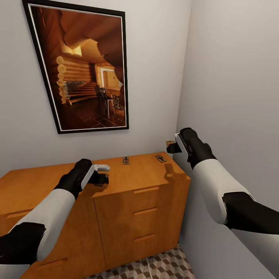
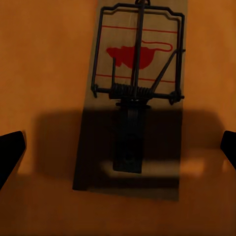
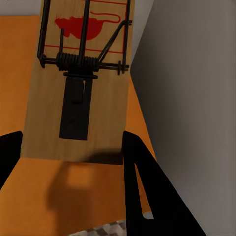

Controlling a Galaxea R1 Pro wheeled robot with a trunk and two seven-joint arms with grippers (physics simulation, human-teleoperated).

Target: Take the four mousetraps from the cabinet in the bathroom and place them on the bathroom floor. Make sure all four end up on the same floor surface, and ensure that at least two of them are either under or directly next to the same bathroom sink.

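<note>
On top of the orange wooden cabinet (image 1: 147, 176) lie two small mousetraps, one (image 1: 126, 160) at the back middle and one (image 1: 160, 158) toward the right end. My right gripper (image 1: 173, 146) is shut on another mousetrap (image 3: 81, 93), holding it by its sides above the cabinet's right corner near the wall. My left gripper (image 1: 101, 175) points down at the cabinet top and is open, its fingertips (image 2: 10, 152) wide apart on either side of a mousetrap (image 2: 135, 98) lying flat below. A strip of cube-patterned bathroom floor (image 1: 155, 267) runs at the cabinet's foot. The sink is out of view.
A large framed picture (image 1: 83, 66) hangs on the wall behind the cabinet. A grey side wall (image 1: 232, 97) stands close beside my right arm. The cabinet front has several drawers with wooden handles (image 1: 146, 211).
</note>
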